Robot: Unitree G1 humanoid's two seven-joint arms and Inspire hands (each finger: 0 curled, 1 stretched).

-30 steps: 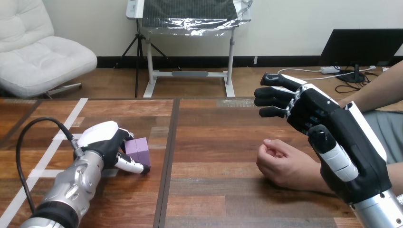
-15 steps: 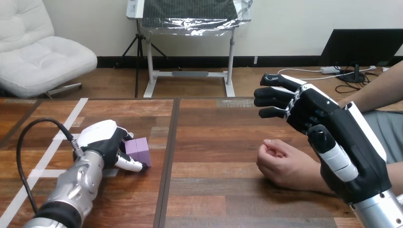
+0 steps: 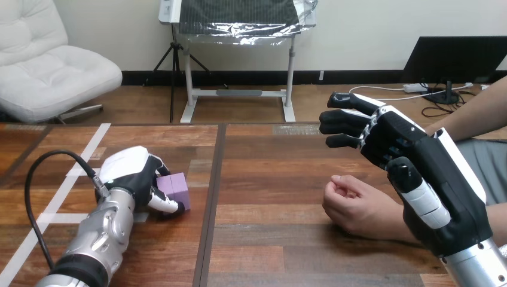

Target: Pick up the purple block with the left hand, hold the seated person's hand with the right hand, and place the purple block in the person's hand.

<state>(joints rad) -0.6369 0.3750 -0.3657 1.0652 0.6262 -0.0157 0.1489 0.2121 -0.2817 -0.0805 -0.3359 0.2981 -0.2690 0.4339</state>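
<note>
The robot's black-and-white left hand point(image 3: 128, 176) is closing round the small, matte purple block point(image 3: 174, 190), a cube-like piece with crisp edges. Its thumb is pressing the block's near, 6 o'clock face, and its fingers are curling over the far, 12 o'clock side. The hand is coming at the block from 9 o'clock. That is leaving the 3 o'clock face bare, probably so the block can later go into a palm without fingers in the way.

The purple block is sitting at about 9 o'clock from the middle of the dark, plank-topped wooden table point(image 3: 269, 179), just left of the dark seam. It appears to be resting on the wood rather than lifted. Its top is showing a paler lilac than its near face, and it looks rigid and light enough for a plain squeeze.

The black-and-white right hand point(image 3: 430, 173) is hanging in the air with fingers spread and relaxed, gripping nothing. It is at roughly 2 o'clock from the person's hand point(image 3: 353, 206) and over the person's forearm; whether it is touching the forearm I cannot tell. It seems to be waiting there so that it can drop onto the wrist. The person's hand is lying on the table at about 4 o'clock from the middle, loosely curled with its fingers folded in. It would need to open before receiving anything.
</note>
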